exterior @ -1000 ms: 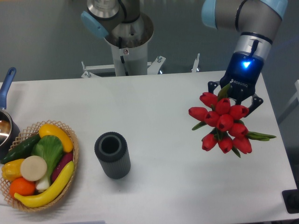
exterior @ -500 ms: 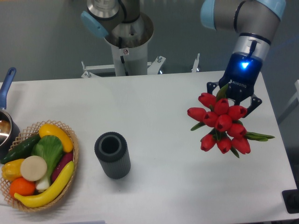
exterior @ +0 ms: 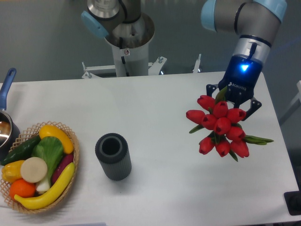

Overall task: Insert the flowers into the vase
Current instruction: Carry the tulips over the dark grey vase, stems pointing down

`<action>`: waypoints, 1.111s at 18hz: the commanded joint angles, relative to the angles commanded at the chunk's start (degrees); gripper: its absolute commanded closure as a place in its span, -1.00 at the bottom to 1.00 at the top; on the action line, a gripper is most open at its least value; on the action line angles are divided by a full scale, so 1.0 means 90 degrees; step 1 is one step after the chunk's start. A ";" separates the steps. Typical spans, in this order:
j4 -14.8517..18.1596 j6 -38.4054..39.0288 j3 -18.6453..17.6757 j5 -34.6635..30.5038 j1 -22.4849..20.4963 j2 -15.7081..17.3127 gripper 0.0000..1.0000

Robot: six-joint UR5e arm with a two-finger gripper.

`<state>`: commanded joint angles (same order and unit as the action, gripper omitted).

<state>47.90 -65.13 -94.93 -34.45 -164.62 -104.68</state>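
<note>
Hand [exterior: 233, 100] at right of frame pinching the flowers [exterior: 220, 126]; vase [exterior: 113, 156] upright on the surface [exterior: 155, 113], lower left, well apart.

My gripper [exterior: 233, 101] is over the right side of the table [exterior: 155, 108], and the tulips [exterior: 220, 126] are in it, in front of it. The vase [exterior: 113, 156] stands on the table well apart to the left. The vegetable basket [exterior: 74, 155] is further left, and the pot [exterior: 6, 126] is behind it at the table's left edge.

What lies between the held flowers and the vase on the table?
Only bare white table in the fixed camera view: nothing stands between the flowers in the gripper and the vase.
</note>
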 joint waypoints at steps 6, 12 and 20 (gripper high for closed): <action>-0.0126 -0.0010 0.0166 0.0165 0.0273 -0.0088 0.34; -0.0342 -0.0156 0.0040 0.1784 0.0381 -0.0098 0.34; -0.0352 -0.0937 -0.0673 0.3749 0.0576 -0.0040 0.34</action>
<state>44.74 -73.56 -100.98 -0.71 -159.44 -105.03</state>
